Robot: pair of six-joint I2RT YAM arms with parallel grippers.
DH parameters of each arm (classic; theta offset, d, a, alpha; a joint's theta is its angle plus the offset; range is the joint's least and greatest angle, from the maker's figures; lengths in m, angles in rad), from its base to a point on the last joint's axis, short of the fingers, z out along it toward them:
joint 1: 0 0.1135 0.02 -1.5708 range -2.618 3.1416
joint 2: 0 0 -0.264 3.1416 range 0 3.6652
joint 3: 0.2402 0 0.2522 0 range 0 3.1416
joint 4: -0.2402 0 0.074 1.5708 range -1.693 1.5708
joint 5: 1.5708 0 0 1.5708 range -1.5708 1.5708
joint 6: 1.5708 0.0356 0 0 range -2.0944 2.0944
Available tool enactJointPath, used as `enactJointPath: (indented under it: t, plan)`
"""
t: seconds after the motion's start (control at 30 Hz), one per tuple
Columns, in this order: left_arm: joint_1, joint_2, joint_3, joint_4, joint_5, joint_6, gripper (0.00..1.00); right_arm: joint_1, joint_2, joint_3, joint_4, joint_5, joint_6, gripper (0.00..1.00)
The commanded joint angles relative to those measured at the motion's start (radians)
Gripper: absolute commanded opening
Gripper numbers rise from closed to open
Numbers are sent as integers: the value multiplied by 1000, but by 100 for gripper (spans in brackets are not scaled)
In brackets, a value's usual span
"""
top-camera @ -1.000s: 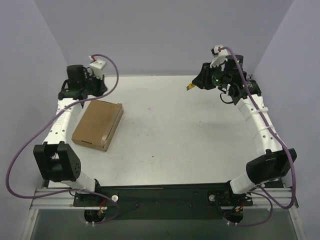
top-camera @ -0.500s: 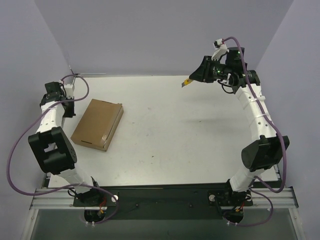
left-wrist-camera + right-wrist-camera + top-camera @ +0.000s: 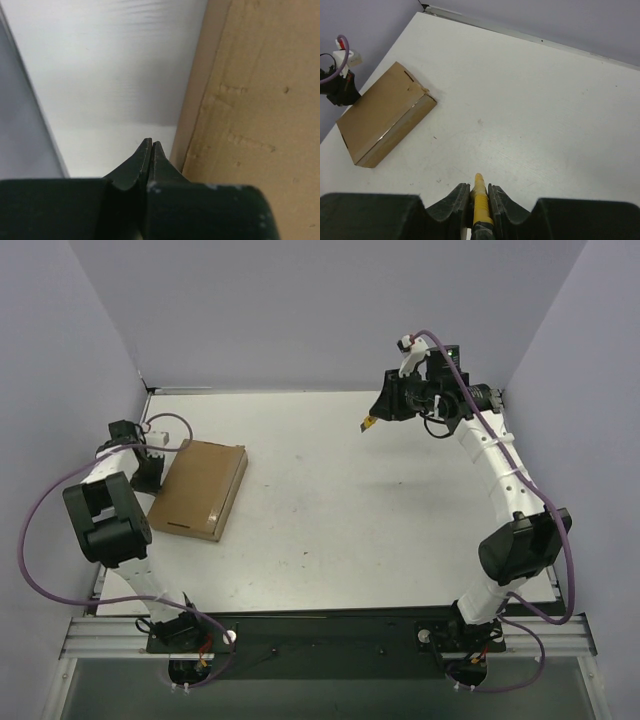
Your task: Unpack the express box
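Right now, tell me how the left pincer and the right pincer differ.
The left pincer is shut on nothing; the right pincer is shut on a small yellow-handled tool. The left sits low beside the flat brown cardboard box; the right is raised far across the table from it. Both are dark.

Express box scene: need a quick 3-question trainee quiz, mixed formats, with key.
1. True or false: the express box lies flat with its lid closed.
2. Fill in: the left hand, beside the box, is ___.
3. The right hand grips: A) a yellow-handled tool; B) a tape roll; C) nothing.
Key: 1 true; 2 shut; 3 A.
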Motion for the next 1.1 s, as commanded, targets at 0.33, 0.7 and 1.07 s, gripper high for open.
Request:
enactJointPath:
  t: [0.33,0.7,1.07]
  plan:
    - [-106,-371,-372,-26,266,-36,0,11,-44,-115,-9,-9,-39,0]
    - [-75,-355,35,-64,565,29,67,11,-47,-115,-6,-10,-32,0]
    - [-81,52,287,52,611,-133,77,17,-70,-139,-4,-68,-61,0]
